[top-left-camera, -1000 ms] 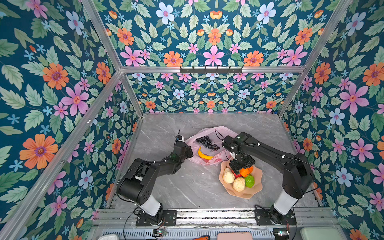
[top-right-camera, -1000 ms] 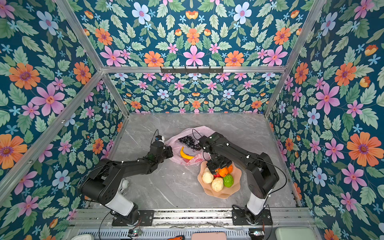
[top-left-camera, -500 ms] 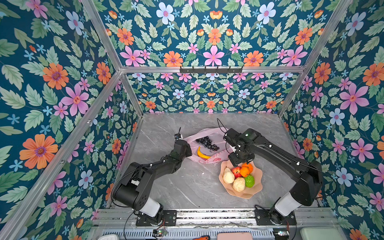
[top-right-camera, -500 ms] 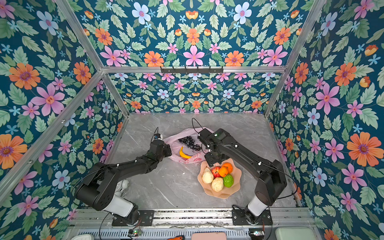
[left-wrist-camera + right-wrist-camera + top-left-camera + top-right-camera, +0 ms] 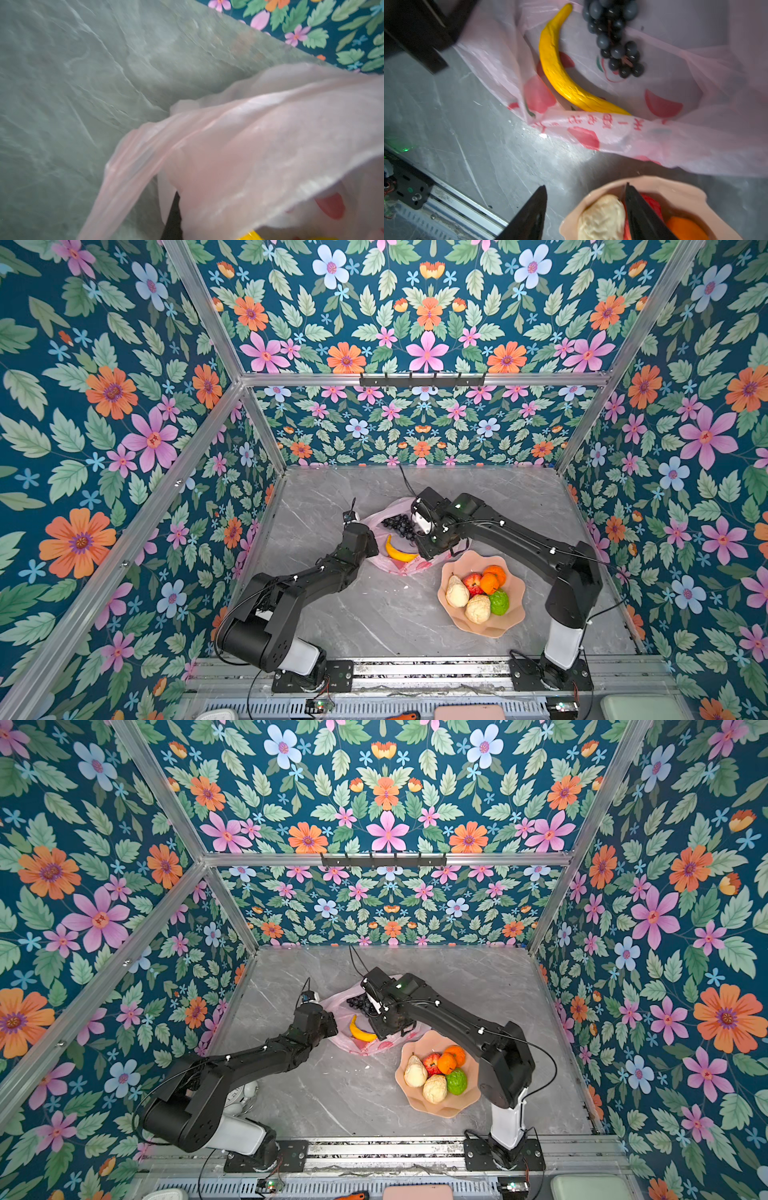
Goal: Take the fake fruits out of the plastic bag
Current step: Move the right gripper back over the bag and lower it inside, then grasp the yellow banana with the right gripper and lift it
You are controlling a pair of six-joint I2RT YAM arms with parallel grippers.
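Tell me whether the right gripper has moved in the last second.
Yes. The right gripper has left the bowl and moved toward the plastic bag.

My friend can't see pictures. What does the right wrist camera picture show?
A yellow banana and dark grape bunch lie in an open pink plastic bag. Nearer, the empty right gripper hangs open by a peach bowl of fruit.

Red printed characters on the plastic bag (image 5: 616, 122), too distorted to read
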